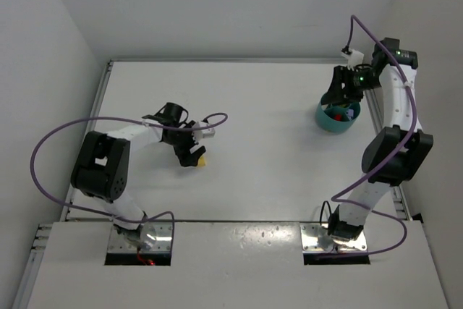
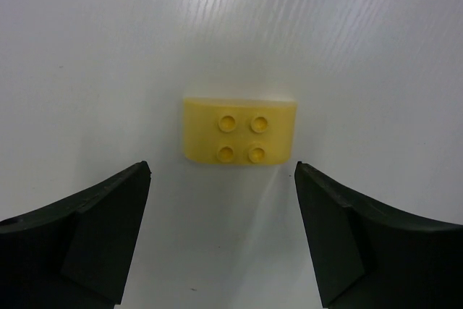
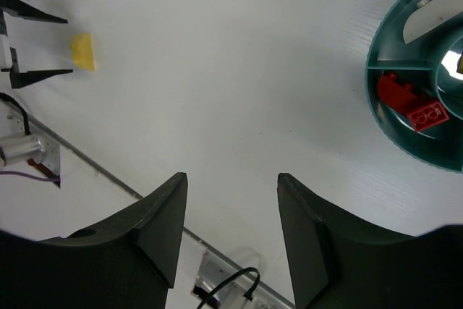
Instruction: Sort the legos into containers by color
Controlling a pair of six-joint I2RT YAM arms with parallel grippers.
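Note:
A yellow lego point(image 2: 239, 132) with four studs lies flat on the white table, just ahead of my left gripper point(image 2: 223, 171), which is open and empty, its jaws on either side and short of the brick. The brick also shows in the top view point(image 1: 202, 160) and in the right wrist view point(image 3: 82, 52). The teal bowl point(image 1: 336, 124) stands at the right. My right gripper point(image 3: 231, 179) is open and empty, above the bowl's left side point(image 1: 340, 99). In the right wrist view the bowl point(image 3: 380, 117) holds red legos point(image 3: 412, 103) in one compartment and a cream piece point(image 3: 434, 16) in another.
The left arm's purple cable point(image 1: 51, 142) loops over the table's left side. The table's right edge rail point(image 1: 376, 117) runs close to the bowl. The near edge and mounting plates point(image 1: 329, 240) lie below.

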